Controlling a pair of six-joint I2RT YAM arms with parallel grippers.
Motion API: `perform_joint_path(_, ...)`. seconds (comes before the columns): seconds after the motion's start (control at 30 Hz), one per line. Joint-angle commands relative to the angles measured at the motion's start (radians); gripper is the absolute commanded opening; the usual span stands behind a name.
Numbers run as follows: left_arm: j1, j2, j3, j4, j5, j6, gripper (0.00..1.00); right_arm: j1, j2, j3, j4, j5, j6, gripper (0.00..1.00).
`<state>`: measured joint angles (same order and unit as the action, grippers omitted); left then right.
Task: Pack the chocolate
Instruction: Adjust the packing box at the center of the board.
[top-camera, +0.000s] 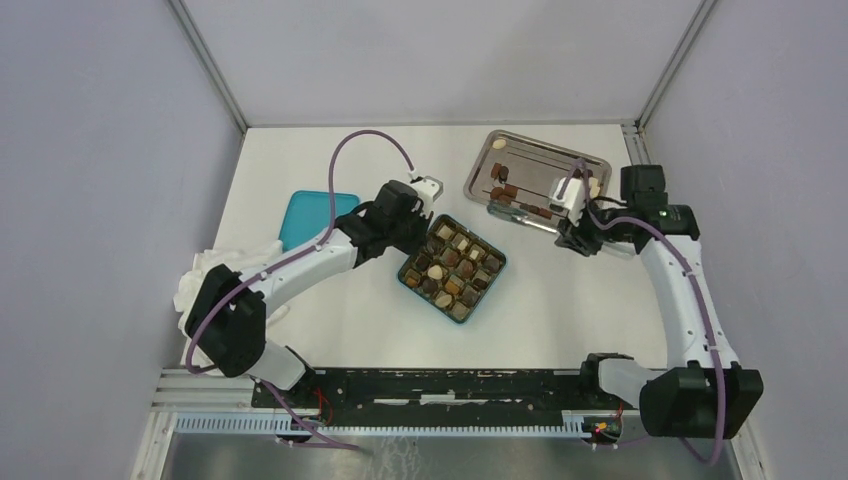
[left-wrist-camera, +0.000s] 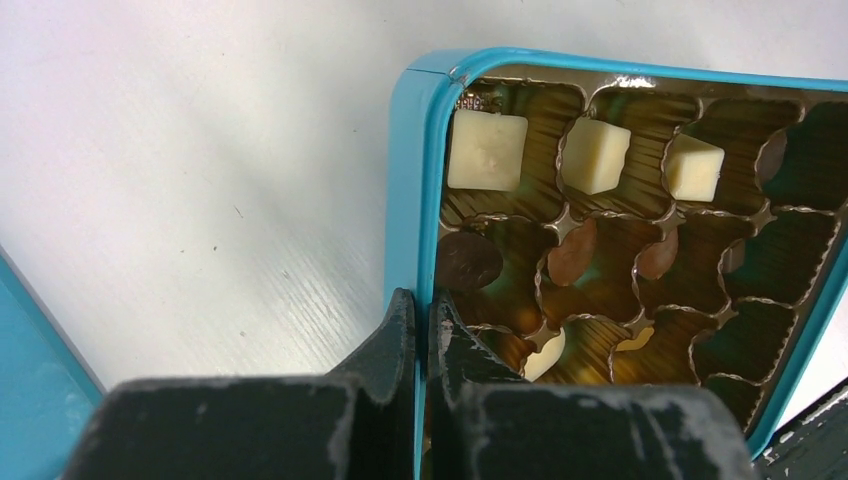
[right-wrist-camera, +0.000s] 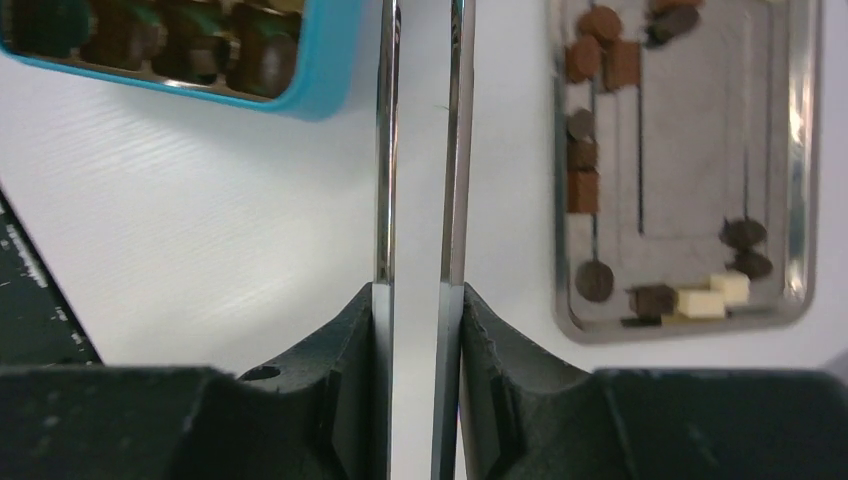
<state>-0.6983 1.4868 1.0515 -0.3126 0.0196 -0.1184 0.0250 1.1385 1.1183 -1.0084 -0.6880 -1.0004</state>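
Many chocolate bonbons (left-wrist-camera: 487, 150) in the teal box (left-wrist-camera: 405, 180), some more on metal tray (right-wrist-camera: 690, 150), left gripper (left-wrist-camera: 422, 305) pinched on box wall, right gripper (right-wrist-camera: 420, 295) grasping tweezers (right-wrist-camera: 385, 150) between box and tray, teal lid (top-camera: 305, 215) behind left arm

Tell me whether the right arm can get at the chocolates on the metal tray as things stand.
Probably yes. The right gripper holds the tweezers right beside the tray, nothing lies between them and the chocolates there, and the left gripper is away pinching the box wall.
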Motion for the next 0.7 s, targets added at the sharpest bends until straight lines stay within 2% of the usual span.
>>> perform_joint_path(0.0, -0.006, 0.007, 0.088, 0.014, 0.0, 0.019, 0.02, -0.173, 0.071, 0.089, 0.025, -0.021, -0.012, 0.35)
perform_joint_path(0.07, -0.005, 0.014, 0.096, -0.006, -0.005, 0.021, 0.02, -0.231, 0.127, 0.103, 0.059, 0.02, 0.009, 0.35)
perform_joint_path(0.17, -0.006, 0.025, 0.108, -0.03, -0.009, 0.024, 0.02, -0.255, 0.216, 0.123, 0.102, 0.099, 0.03, 0.35)
perform_joint_path(0.4, -0.006, 0.049, 0.125, -0.06, -0.014, 0.029, 0.02, -0.248, 0.406, 0.199, 0.143, 0.188, 0.04, 0.36)
perform_joint_path(0.67, -0.006, 0.05, 0.126, -0.064, -0.017, 0.034, 0.02, -0.18, 0.583, 0.329, 0.148, 0.289, 0.051, 0.38)
